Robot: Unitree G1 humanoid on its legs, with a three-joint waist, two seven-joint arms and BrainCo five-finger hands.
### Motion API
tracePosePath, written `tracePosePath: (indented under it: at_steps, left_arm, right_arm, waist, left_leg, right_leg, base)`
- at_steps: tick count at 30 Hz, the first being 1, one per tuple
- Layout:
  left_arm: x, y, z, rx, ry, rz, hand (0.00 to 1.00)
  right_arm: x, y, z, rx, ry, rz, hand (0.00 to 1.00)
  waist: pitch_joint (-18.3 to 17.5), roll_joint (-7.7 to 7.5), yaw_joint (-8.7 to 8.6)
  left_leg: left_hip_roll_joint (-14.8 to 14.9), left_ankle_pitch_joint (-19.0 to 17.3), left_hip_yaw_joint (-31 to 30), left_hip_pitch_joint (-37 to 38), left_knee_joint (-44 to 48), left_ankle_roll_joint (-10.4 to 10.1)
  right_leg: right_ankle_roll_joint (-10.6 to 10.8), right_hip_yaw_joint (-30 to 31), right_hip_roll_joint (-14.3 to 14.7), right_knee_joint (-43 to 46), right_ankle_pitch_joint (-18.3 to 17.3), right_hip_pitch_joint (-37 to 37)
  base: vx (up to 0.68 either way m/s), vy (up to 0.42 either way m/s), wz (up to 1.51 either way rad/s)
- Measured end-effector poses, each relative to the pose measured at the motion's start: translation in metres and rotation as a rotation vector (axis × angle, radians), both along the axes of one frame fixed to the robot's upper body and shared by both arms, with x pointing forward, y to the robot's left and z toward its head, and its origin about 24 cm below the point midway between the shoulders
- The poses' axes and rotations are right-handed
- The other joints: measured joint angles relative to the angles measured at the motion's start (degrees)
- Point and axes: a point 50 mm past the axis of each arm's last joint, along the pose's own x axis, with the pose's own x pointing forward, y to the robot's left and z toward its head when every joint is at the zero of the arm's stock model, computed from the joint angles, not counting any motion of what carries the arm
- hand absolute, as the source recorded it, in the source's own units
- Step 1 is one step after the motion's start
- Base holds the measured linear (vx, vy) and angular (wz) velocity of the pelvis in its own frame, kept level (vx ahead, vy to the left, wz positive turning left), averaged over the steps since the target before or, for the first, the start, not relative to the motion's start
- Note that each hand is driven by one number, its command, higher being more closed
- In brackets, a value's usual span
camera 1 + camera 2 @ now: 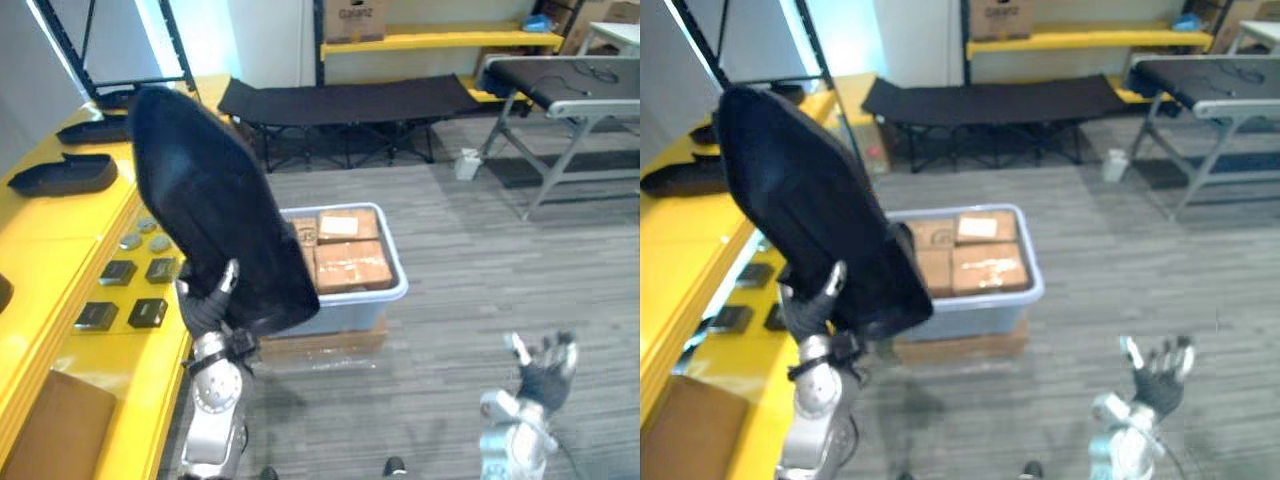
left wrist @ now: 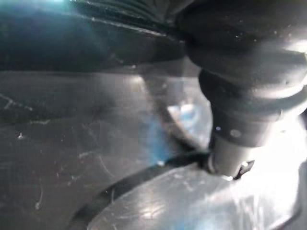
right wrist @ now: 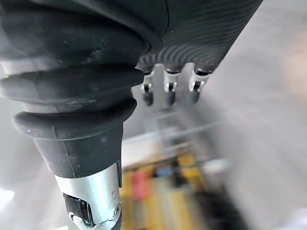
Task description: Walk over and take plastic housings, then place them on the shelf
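Observation:
A large black plastic housing [image 1: 210, 210] stands tilted upright in the air beside the yellow shelf [image 1: 60, 250]. My left hand [image 1: 205, 308] grips its lower edge, with one finger up against its face and the thumb pressed on its glossy surface [image 2: 72, 143]. Three more black housings [image 1: 65, 175] lie on the shelf's far part. My right hand [image 1: 545, 372] hangs low at the right over the floor, open and holding nothing. Its fingers [image 3: 168, 93] show straight in the right wrist view.
Small black square parts [image 1: 118, 272] and round discs lie on the shelf near my left hand, and a brown cardboard sheet [image 1: 55, 430] lies nearer. A pale blue bin [image 1: 395, 290] of cardboard boxes stands on the floor ahead. A black cot [image 1: 350, 100] and a grey table [image 1: 570, 85] stand beyond.

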Motion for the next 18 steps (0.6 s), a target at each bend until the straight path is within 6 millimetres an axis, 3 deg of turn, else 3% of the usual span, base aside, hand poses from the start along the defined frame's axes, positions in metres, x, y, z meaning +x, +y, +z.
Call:
tracePosePath:
  at_steps: [4,5,10,13,15,18]
  left_arm:
    - [-0.006,0.011,-0.004,0.005,0.021,0.052,1.0]
    - [-0.007,0.017,0.0,0.02,0.007,0.09,1.0]
    - [-0.02,0.043,0.04,0.098,-0.158,0.26,1.0]
    - [-0.046,0.072,0.053,0.158,-0.201,0.448,1.0]
    - [-0.07,0.091,0.049,0.174,-0.158,0.595,1.0]
    - [-0.093,0.106,0.04,0.192,-0.086,0.712,1.0]
  right_arm:
    - [0.017,0.007,0.009,0.025,-0.124,0.129,0.0]
    - [0.03,0.011,0.016,0.006,-0.16,0.179,0.0]
    - [0.074,0.041,0.039,-0.093,-0.229,0.44,0.0]
    - [0.09,0.076,0.046,-0.091,-0.257,0.616,0.0]
    - [0.099,0.097,0.051,-0.095,-0.279,0.709,0.0]
    - [0.107,0.113,0.054,-0.082,-0.288,0.769,0.0]
  waist:
    - [-0.1,-0.35,0.38]
    - [-0.2,-0.56,0.68]
    - [-0.2,-0.79,3.59]
    - [-0.2,-0.65,7.49]
    - [-0.1,-0.91,10.82]
    - [0.1,-1.57,14.15]
  left_leg:
    - [-0.1,0.0,-0.2,-0.1,0.3,0.0]
    - [-0.1,0.0,-0.4,0.0,0.3,0.0]
    - [-1.4,0.2,-7.5,-2.2,0.3,0.3]
    - [-2.7,1.2,-13.4,-3.7,0.3,0.5]
    - [-4.3,1.5,-17.8,-4.8,0.3,0.9]
    - [-6.0,1.7,-21.6,-5.2,0.3,1.1]
  right_leg:
    - [0.1,-0.2,0.0,0.0,0.4,0.1]
    - [0.1,-0.4,-0.1,0.0,0.5,0.3]
    - [0.9,-7.6,-0.9,-0.6,-0.5,3.5]
    - [1.7,-13.5,-1.5,-0.5,-1.2,5.9]
    - [2.7,-18.2,-2.2,-0.5,-2.0,8.1]
    - [3.5,-22.2,-3.1,0.2,-3.1,9.9]
  base:
    - [0.04,0.001,0.03]
    - [0.0,0.003,0.09]
    - [0.0,0.0,0.72]
    - [0.04,-0.001,1.08]
    - [0.04,0.007,1.01]
    - [0.04,0.031,0.83]
